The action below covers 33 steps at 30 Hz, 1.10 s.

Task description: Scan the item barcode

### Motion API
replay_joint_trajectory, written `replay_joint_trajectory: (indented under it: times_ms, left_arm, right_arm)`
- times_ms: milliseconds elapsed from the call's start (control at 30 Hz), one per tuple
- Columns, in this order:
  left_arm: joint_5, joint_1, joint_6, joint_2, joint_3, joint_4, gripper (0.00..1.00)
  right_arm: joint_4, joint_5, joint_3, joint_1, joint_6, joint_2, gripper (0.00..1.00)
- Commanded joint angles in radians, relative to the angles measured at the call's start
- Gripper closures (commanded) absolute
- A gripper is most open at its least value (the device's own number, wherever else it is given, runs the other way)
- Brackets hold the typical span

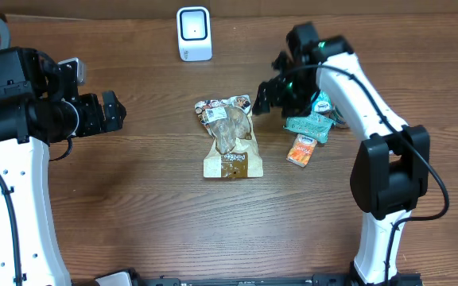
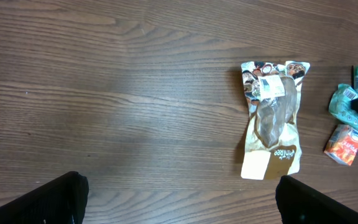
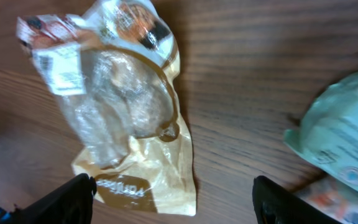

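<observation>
Where the wooden surface (image 1: 133, 199) spreads under both arms, the left gripper (image 1: 120, 111) hangs released and empty at the left side. The right gripper (image 1: 262, 97), fingers spread and grasping nothing, hovers by the top corner of the tan snack pouch (image 1: 230, 137). The pouch lies flat mid-surface, barcode label up. A white scanner (image 1: 194, 33) stands at the far edge, with a teal packet (image 1: 308, 125) and a smaller orange packet (image 1: 301, 150) to the right.

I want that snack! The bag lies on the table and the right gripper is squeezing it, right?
No. The bag lies on the table, but the right gripper is open, not squeezing it. The right wrist view shows this.
</observation>
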Motion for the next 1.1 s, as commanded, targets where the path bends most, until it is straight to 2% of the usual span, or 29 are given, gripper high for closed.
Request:
replay_joint_trajectory:
  times_ms: [0, 533, 733, 967, 1000, 1067]
  left_arm:
    - [0.008, -0.006, -0.007, -0.002, 0.004, 0.001, 0.00]
    - [0.008, -0.006, -0.008, -0.002, 0.004, 0.005, 0.00]
    - [0.012, -0.006, -0.008, -0.002, 0.004, 0.114, 0.00]
    - [0.042, -0.006, -0.117, -0.002, 0.004, 0.153, 0.00]
    - [0.043, -0.006, -0.117, -0.002, 0.004, 0.155, 0.03]
    - [0.049, -0.011, -0.153, 0.005, 0.003, 0.153, 0.39]
  right_arm:
    - [0.098, -0.048, -0.114, 0.003, -0.006, -0.011, 0.20]
    - [0.410, -0.134, -0.331, 0.004, 0.010, -0.011, 0.21]
    - [0.505, -0.171, -0.419, 0.004, 0.033, -0.011, 0.21]
    - [0.542, -0.171, -0.433, 0.005, 0.056, -0.011, 0.21]
    - [0.545, -0.171, -0.433, 0.005, 0.058, -0.011, 0.20]
    - [0.546, -0.171, -0.433, 0.005, 0.060, -0.011, 0.19]
